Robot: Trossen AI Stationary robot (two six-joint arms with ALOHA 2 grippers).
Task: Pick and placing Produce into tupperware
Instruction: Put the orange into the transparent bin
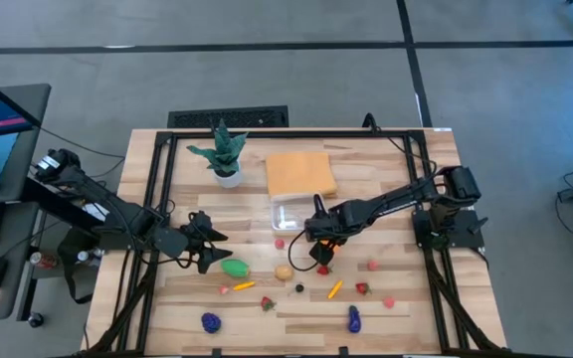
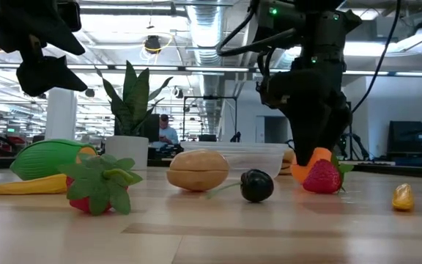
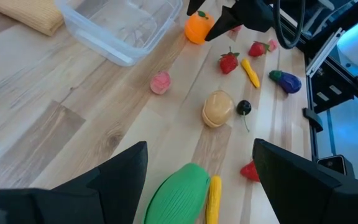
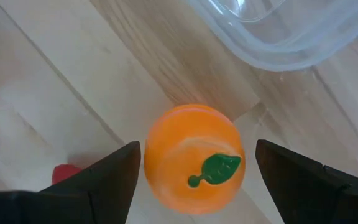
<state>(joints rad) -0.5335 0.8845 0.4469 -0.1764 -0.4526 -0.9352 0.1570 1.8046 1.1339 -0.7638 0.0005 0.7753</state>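
Your right pincer point(image 4: 194, 171) hangs low over the counter point(image 1: 406, 318) just beside the near edge of the tupperware point(image 1: 291, 214), fingers spread wide and released, straddling an orange toy fruit point(image 4: 193, 157) with a green leaf mark; the fruit sits on the wood between the fingers with a gap on each side, not grasped. Your left pincer point(image 3: 201, 171) waits above the counter's left half, likewise spread and holding nothing, with a green ribbed vegetable point(image 3: 179, 193) and a thin yellow piece point(image 3: 214, 198) below it. The tupperware lies empty and clear, touching the front edge of the orange cloth point(image 1: 300, 173). The remaining produce you have scattered on the wood: tan round piece point(image 1: 284, 271), small black piece point(image 1: 300, 288), pink piece point(image 1: 280, 242), strawberry point(image 1: 363, 288), purple eggplant point(image 1: 354, 318), blue-purple piece point(image 1: 211, 321), yellow-orange stick point(image 1: 334, 289), red pieces point(image 1: 373, 265) toward the right. A potted plant point(image 1: 224, 151) stands left of the cloth
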